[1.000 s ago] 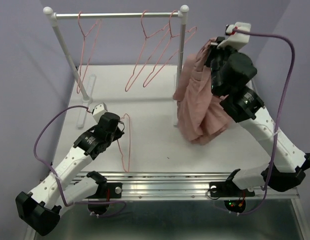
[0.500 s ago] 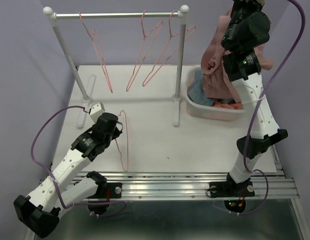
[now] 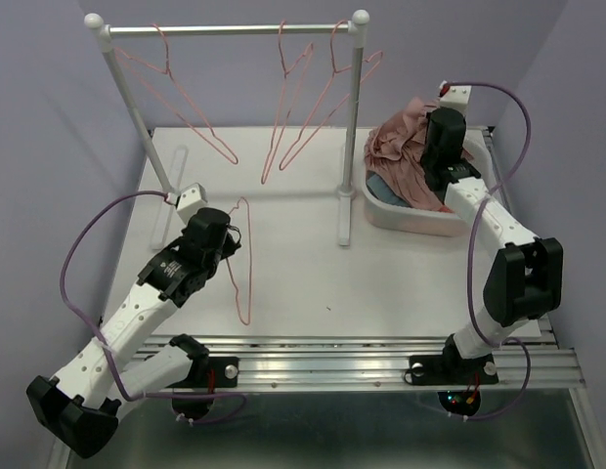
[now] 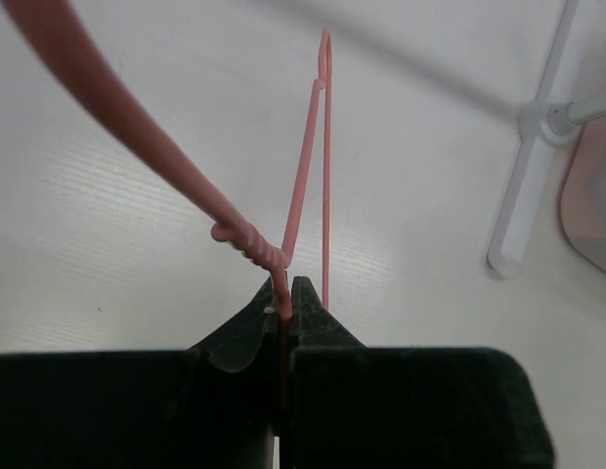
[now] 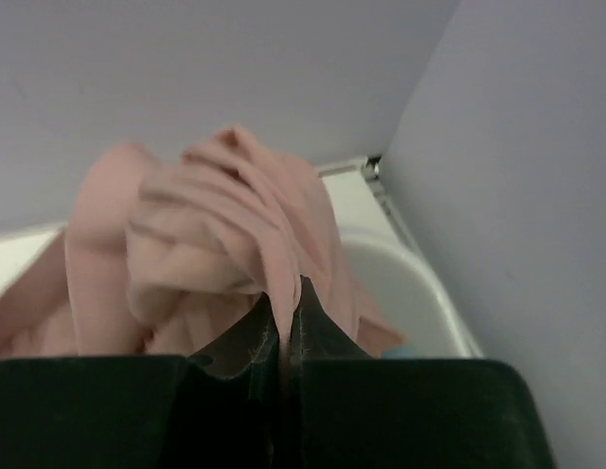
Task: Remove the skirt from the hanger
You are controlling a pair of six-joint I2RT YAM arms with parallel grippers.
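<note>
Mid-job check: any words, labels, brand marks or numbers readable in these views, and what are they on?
None can be read in any view.
The skirt, the hanger in the left hand, the bin and the rack show no print.
The right hand pinching the skirt is plain black.
The small lights near the bottom of the top view are only red and green dots.

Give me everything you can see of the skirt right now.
The skirt is dusty pink, thin, soft-looking fabric, bunched into a crumpled, creased heap with no hanger on it. It lies in the white bin at the table's far right corner, on top of a blue garment. The right gripper is shut on one fold of it.
</note>
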